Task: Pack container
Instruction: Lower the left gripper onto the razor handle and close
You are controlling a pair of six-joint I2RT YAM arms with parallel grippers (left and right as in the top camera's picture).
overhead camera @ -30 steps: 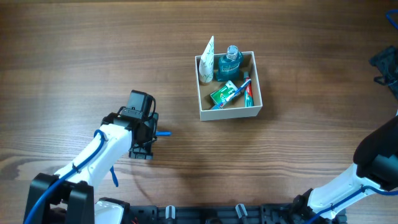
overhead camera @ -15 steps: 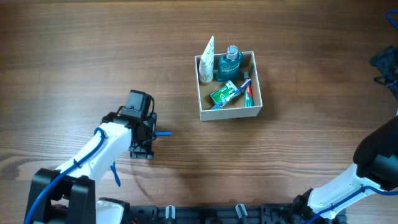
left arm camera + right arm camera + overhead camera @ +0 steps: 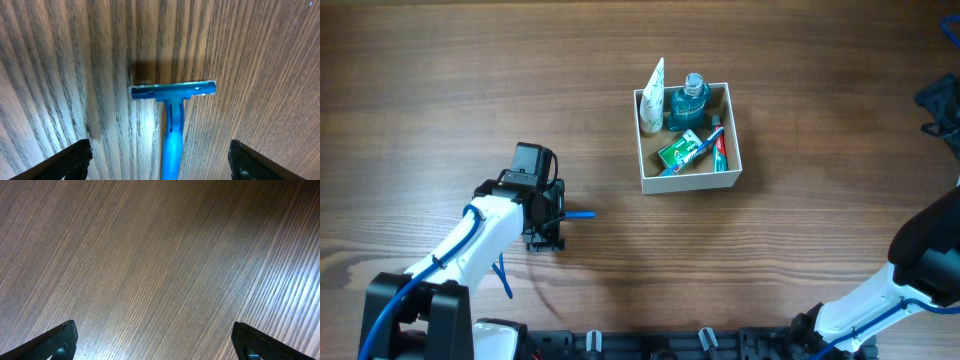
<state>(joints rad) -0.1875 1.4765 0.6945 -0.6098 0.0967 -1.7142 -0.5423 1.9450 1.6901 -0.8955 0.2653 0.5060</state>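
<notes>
The container (image 3: 688,181) is a square white box with a tan inside, right of the table's middle. It holds a white tube (image 3: 654,97), a blue bottle (image 3: 689,100), a green packet (image 3: 678,150) and a red-and-blue tube (image 3: 719,146). A blue razor (image 3: 172,100) lies flat on the wood, head away from the camera; its tip shows in the overhead view (image 3: 582,214). My left gripper (image 3: 160,160) is open, one jaw on each side of the razor's handle, not touching it; it sits left of the container (image 3: 552,214). My right gripper (image 3: 160,340) is open over bare wood.
The right arm's white link (image 3: 880,300) rises from the front right corner, with a dark part (image 3: 940,105) at the far right edge. A black rail (image 3: 660,345) runs along the table's front edge. Wood surface surrounds the container.
My left gripper has drawn back slightly to the left along the razor. The razor and the container have not moved.
</notes>
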